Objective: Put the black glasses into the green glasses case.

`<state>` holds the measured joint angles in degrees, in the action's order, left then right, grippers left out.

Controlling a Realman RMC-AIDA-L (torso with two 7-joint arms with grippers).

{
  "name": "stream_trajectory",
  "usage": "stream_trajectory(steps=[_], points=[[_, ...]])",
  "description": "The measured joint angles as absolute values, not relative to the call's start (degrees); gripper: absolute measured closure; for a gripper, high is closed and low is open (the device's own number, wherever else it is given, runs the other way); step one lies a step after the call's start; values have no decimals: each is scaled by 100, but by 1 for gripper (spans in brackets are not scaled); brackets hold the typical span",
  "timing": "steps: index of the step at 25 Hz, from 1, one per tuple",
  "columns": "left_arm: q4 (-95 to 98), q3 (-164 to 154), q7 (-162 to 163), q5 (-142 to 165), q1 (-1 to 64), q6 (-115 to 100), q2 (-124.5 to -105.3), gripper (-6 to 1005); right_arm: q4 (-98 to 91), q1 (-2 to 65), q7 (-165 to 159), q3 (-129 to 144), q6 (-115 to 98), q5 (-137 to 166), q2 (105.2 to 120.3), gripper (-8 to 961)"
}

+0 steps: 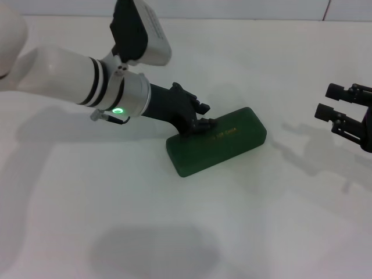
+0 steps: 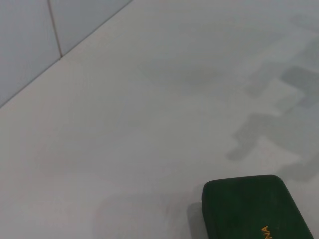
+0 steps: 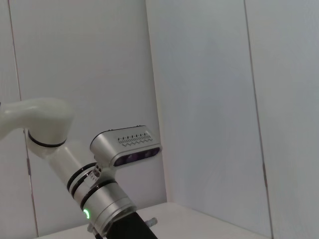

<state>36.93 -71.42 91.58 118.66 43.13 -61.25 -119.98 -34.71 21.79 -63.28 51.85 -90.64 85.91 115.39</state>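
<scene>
- White, matte tabletop [image 1: 174,232] fills the head view, with soft grey shadows across it; pale wall panels [image 3: 209,99] rise behind it.
- Dark green glasses case [image 1: 218,148] lies closed on the tabletop near the middle, set at a slant, gold lettering on its lid. One rounded end of it shows in the left wrist view [image 2: 251,209].
- Black glasses are not visible in any view.
- Left gripper [image 1: 200,116] reaches in from the left on a white and silver arm, angled down, its fingertips at the case's lid near the middle of its back edge; whether they are apart or together I cannot tell.
- Right gripper [image 1: 332,102] hovers at the right edge, well apart from the case, fingers spread and holding nothing.
</scene>
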Motion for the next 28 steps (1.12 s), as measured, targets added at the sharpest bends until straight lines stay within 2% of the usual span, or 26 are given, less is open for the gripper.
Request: stream_trajectory(steps=[7,9,15,18,19,21,23,26,28], points=[[3741,-7306,8921,11397,4114,-5997,-12002,616,-3472,2171,-6328,5185,-9048,8605,11538,490],[3956,-7278,8600,10771,3870,-6108,-11979,615,-3473,2170,-6328,5185,-9048,8627,11535,490],[4437,-7253,8180,9268,3240,-7237,-11803,614,-3516,2257,-6179,5372,-9379,8852,11537,489],[4451,-7144,7837,8787,2888,-8181,-11725,614,-3467,2366,-5916,5703,-9595,8848,11585,489],[4300,-6975,7138,8683,2443,-8926,-11737,574,-3438,2402,-5897,5797,-9597,8810,11594,470],[4114,-6832,6621,8661,2200,-9264,-11777,494,-3267,2544,-5844,6039,-9550,8684,11612,433],[3869,-6664,6173,8639,2029,-9543,-11815,414,-3028,2673,-5774,6129,-9514,8561,11608,396],[3589,-6512,5862,8625,1932,-9797,-11828,223,-2726,2830,-5707,6145,-9463,8524,11585,341],[3504,-6470,5824,8614,1868,-9881,-11801,202,-2623,2927,-5662,6166,-9375,8575,11582,283]])
